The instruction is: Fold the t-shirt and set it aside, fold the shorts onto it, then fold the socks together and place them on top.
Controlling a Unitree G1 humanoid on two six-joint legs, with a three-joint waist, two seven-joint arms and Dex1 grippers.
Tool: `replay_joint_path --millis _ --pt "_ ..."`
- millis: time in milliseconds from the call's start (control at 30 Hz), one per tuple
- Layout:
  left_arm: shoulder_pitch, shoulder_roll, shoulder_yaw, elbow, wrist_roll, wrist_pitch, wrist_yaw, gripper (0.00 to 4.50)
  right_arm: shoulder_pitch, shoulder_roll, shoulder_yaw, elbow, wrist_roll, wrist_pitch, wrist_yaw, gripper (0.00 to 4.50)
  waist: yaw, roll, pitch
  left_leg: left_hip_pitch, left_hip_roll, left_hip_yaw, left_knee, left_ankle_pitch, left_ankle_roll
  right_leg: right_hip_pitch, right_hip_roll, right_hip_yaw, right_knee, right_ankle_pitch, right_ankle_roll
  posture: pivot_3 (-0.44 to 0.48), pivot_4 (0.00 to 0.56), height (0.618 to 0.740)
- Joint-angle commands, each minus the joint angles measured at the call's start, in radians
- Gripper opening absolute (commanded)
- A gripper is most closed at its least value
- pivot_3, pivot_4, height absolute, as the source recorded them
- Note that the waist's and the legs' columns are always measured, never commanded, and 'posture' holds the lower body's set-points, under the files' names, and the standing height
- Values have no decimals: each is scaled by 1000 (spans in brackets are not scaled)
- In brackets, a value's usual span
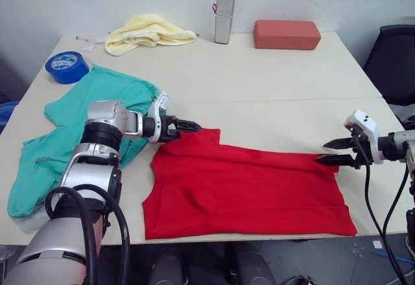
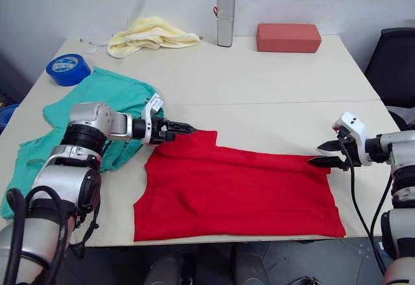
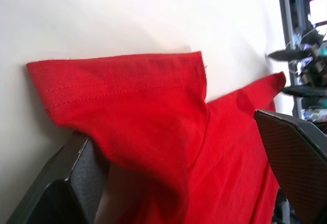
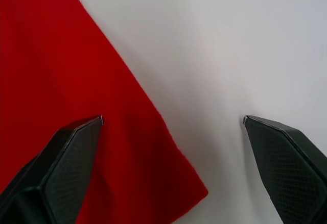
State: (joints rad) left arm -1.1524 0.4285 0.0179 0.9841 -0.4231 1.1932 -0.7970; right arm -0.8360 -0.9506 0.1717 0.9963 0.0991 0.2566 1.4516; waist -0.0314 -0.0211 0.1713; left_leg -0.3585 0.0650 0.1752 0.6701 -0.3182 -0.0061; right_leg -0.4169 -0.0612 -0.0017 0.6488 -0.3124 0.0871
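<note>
Left end effector [image 1: 189, 127] hangs spread wide around the sleeve of the t-shirt [image 1: 246, 191]; right end effector [image 1: 332, 152] gapes at its opposite corner. The shirt lies along the tabletop [image 1: 272, 84]'s near edge, apparently only partly folded. The shorts [image 1: 71, 129] sit crumpled by the left edge, unfolded. Nearly everything remains, I'd say.

I see left arm reaching forward and inward, wrist level | left gripper [image 1: 192, 127] with fingers apart, low | right arm bent inward from right side | right gripper [image 1: 329, 151] with fingers apart, pointing left, low
</note>
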Motion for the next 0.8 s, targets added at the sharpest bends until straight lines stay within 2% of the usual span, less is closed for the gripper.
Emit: replay_joint_path --millis 33,67,100,467,567,600,700,800 --pt "-4 -18 17 22 29 -18 27 4500 -22 -1 -12 27 -33 -32 19 4476 1 0 0 0 0 0 1 0 0 0 0 0 1 0 0 0 150 740" --pt "-1 -23 20 23 33 -27 33 4500 -24 -1 -15 32 -38 -38 23 4089 2 0 0 0 0 0 2 0 0 0 0 0 1 0 0 0 150 740" --pt "5 -27 23 23 38 -41 39 4500 -23 -2 -15 35 -44 -51 34 3926 2 0 0 0 0 -1 2 0 0 0 0 -1 2 0 0 0 150 740" --pt "48 -69 82 22 66 -158 91 1122 -3 17 -108 45 -21 -177 30 94 1 0 0 0 0 -1 5 -1 -2 0 0 -1 4 0 0 0 150 740" --pt "59 -71 93 16 74 -197 94 177 9 19 -134 41 -10 -205 36 0 0 0 0 0 0 -1 5 -2 -2 0 0 -1 3 0 0 0 150 740" --pt "69 -73 93 2 76 -228 83 52 14 18 -140 38 -8 -210 42 0 0 0 0 0 1 -1 5 -2 -2 0 0 -1 3 0 0 0 150 740" --pt "100 -69 123 -61 56 -309 48 52 43 12 -169 14 13 -253 58 0 -1 0 0 0 1 -1 5 -2 -3 0 0 -1 3 0 0 0 150 740" --pt "173 -69 147 -179 44 -530 -32 52 87 10 -212 -27 42 -354 53 0 -1 0 1 0 1 0 5 -2 -3 0 0 -1 3 0 0 0 150 740"
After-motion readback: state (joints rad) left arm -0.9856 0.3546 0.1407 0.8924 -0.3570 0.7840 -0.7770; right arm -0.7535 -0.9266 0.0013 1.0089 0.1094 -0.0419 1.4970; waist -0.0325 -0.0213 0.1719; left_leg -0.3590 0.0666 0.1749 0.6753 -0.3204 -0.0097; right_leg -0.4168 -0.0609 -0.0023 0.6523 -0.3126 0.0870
